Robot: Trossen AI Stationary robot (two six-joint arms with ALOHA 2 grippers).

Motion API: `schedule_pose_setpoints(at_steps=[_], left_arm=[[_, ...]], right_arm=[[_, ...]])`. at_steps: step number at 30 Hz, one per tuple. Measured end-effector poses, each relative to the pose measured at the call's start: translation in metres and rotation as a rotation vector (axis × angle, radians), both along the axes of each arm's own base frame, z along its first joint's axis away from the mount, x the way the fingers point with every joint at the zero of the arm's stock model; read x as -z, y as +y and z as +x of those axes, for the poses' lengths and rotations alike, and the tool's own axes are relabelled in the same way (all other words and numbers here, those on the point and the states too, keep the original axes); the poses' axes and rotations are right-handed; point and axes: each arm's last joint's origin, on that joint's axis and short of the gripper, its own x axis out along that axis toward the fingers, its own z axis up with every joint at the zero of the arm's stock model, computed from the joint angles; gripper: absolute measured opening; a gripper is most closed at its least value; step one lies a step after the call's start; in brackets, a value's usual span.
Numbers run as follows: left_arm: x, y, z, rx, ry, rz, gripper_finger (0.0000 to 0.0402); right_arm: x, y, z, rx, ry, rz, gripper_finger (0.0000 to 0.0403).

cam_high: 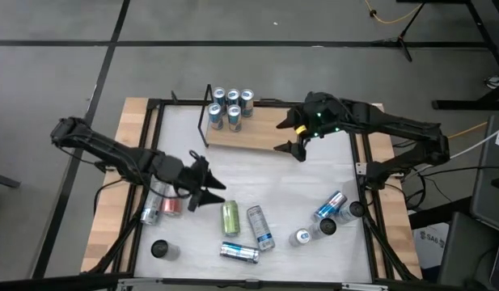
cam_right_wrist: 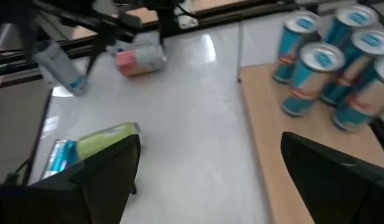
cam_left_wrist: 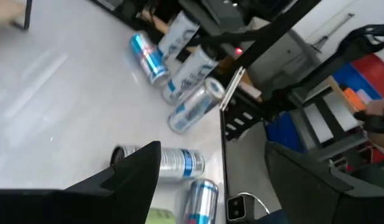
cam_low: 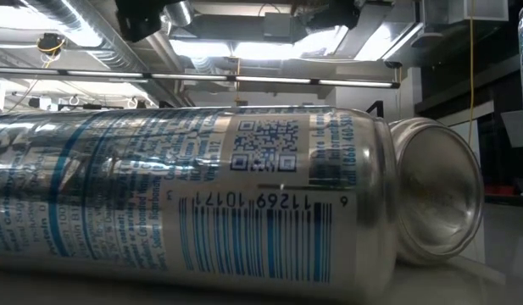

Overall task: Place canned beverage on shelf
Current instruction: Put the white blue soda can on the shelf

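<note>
a: five cans point(cam_high: 230, 107) are standing on the shelf point(cam_high: 257, 133) in the high view; the right gripper point(cam_high: 296, 136) is hovering beside them, released and empty.
b: the left gripper point(cam_high: 210, 195), also released, is nearing the green can point(cam_high: 230, 217); it should be straddling that can squarely.
a: only the low view is showing a barcoded can point(cam_low: 185, 212) close up.

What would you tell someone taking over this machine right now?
Left gripper: fingers open, empty, over the table near the green can.
Right gripper: fingers open, empty, over the shelf, at its bare end.
Done: five cans stand upright at the shelf's other end.
Left: about ten cans on the table, most lying on their side, among them a red can and a blue can.
</note>
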Motion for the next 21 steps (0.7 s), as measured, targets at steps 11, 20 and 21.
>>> schedule_pose_setpoints(at_steps=[11, 20, 21], left_arm=[[0.026, -0.036, 0.008, -0.055, 0.098, -0.056, 0.0281], [0.020, -0.049, 0.050, -0.060, 0.047, 0.034, 0.0281], [0.020, -0.048, 0.056, -0.071, 0.059, 0.039, 0.0281]], right_arm=[[0.001, 0.043, 0.006, -0.149, -0.008, -0.002, 0.0376], [0.003, 0.064, 0.007, -0.205, 0.005, -0.018, 0.0376], [0.003, 0.065, 0.007, -0.202, 0.006, -0.022, 0.0376]])
